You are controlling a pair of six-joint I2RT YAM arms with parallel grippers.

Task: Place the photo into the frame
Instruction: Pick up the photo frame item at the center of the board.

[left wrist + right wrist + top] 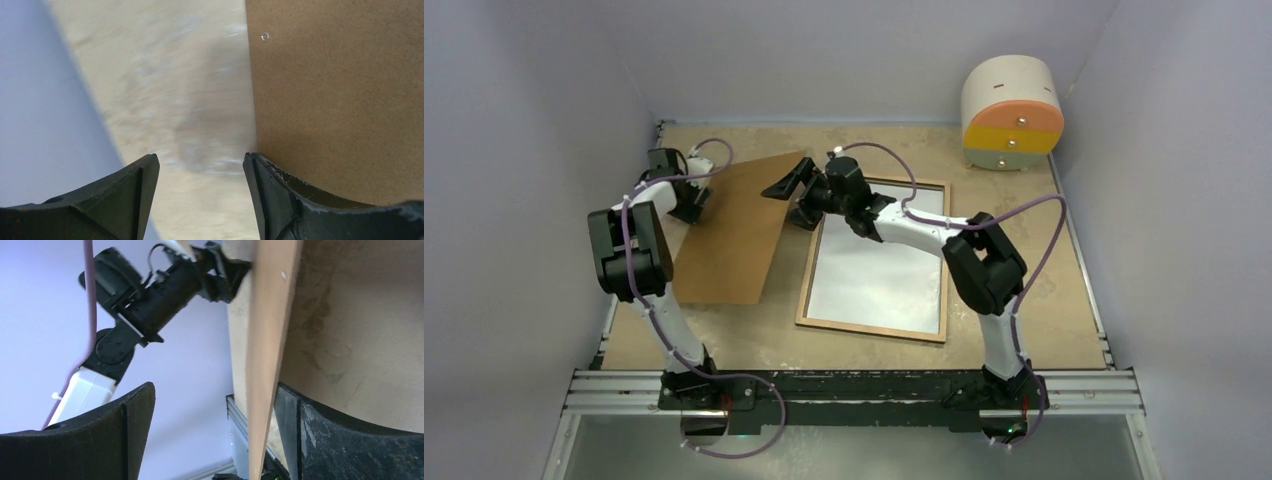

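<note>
Two grippers are working on the brown board [734, 235], which sits just left of the frame [874, 330]. The frame lies flat on the table [1044, 300] with its wood side up. The photo [879, 275] is already inside the frame with its white back up. So we think the job now is to lay the board over the photo.

The right gripper [796, 198] is at the board's corner closest to the frame's far left corner. Its fingers [310, 440] are wide apart. The thin board's edge is between them, close to one finger, and it is not pinched. The left gripper [694, 205] is at the side of the board away from the frame. Its fingers are apart too, and the board's edge is right by one finger [280, 200]. We cannot tell if that finger touches the board.

The board looks tipped, not flat. To do this well, we should first squeeze both grippers softly on the board so it cannot slip. Then we carry it over the frame and line up its corners with the frame's corners. We set one long edge down first and lower the rest slowly. The board is thin and may bend, and a bump could push the photo crooked.
</note>
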